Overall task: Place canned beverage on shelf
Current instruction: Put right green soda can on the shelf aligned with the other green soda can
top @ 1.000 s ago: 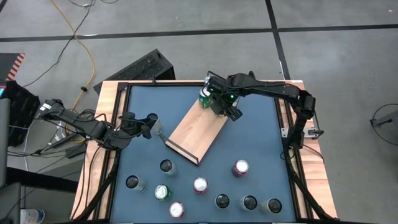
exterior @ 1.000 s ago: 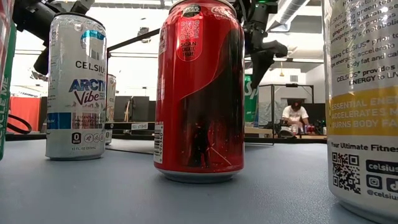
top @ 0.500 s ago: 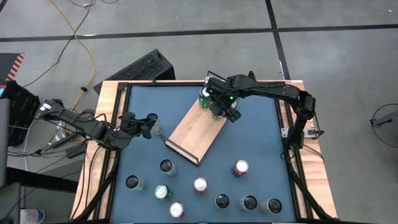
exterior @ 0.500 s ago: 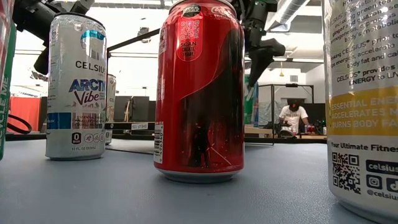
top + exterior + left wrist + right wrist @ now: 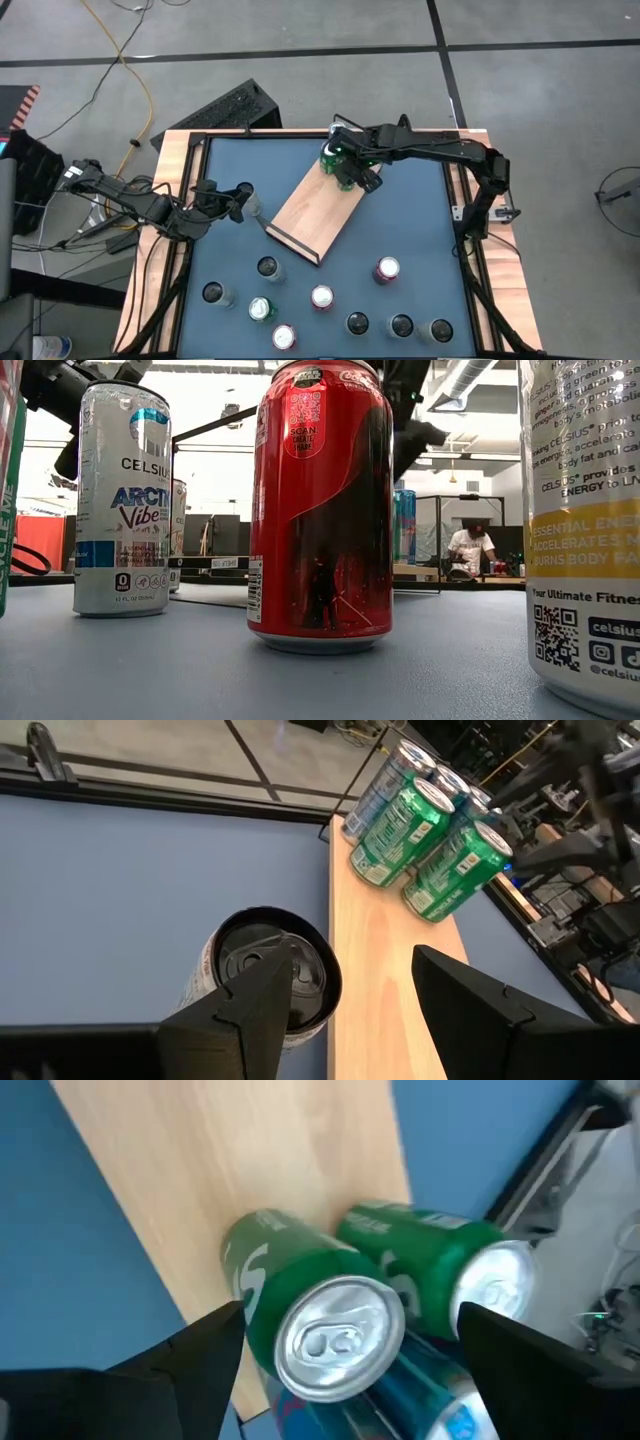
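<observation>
High view: right gripper [image 5: 347,172], fingers spread and empty, hovers over green cans [image 5: 331,158] grouped at the shelf [image 5: 310,213] end; left gripper [image 5: 243,198] is beside a silver can [image 5: 264,974], fingers open.

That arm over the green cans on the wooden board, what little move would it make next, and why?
Probably close the right hand on a green can. Its fingers stand open on either side of a green can that stands on the shelf beside another green can, so that can looks within its grasp. The left hand waits open beside a silver can.
</observation>
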You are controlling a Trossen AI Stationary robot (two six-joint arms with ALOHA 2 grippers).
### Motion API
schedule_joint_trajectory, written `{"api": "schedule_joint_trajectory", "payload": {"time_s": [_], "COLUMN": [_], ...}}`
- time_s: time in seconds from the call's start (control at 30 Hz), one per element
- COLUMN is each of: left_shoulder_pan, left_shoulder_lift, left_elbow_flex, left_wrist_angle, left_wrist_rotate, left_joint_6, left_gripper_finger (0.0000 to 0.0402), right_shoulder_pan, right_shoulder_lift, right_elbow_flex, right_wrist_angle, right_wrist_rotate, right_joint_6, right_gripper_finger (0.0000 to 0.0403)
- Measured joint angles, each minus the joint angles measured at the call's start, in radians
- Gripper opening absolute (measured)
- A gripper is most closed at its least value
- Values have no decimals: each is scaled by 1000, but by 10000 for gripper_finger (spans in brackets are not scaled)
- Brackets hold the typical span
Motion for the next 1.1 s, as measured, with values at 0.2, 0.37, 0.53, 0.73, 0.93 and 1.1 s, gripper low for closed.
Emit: {"api": "schedule_joint_trajectory", "payload": {"time_s": [0.2,0.37,0.53,0.73,0.93,1.1], "left_shoulder_pan": [0,0,0,0,0,0], "left_shoulder_lift": [0,0,0,0,0,0], "left_elbow_flex": [0,0,0,0,0,0], "left_wrist_angle": [0,-3,-7,-8,-8,-8], "left_wrist_rotate": [0,-1,-19,-20,-23,-23], "left_joint_6": [-9,-17,-19,-41,-44,-57], "left_gripper_finger": [194,194,194,194,194,194], "right_shoulder_pan": [19,-4,-47,-74,-64,-80], "right_shoulder_lift": [-46,-119,-152,-145,-138,-136], "right_elbow_flex": [43,30,-38,-116,-177,-207], "right_wrist_angle": [-93,-167,-117,-103,-14,22], "right_wrist_rotate": [-32,-309,-332,-388,-387,-385], "right_joint_6": [108,242,281,283,288,283], "right_gripper_finger": [332,277,156,12,12,3]}}
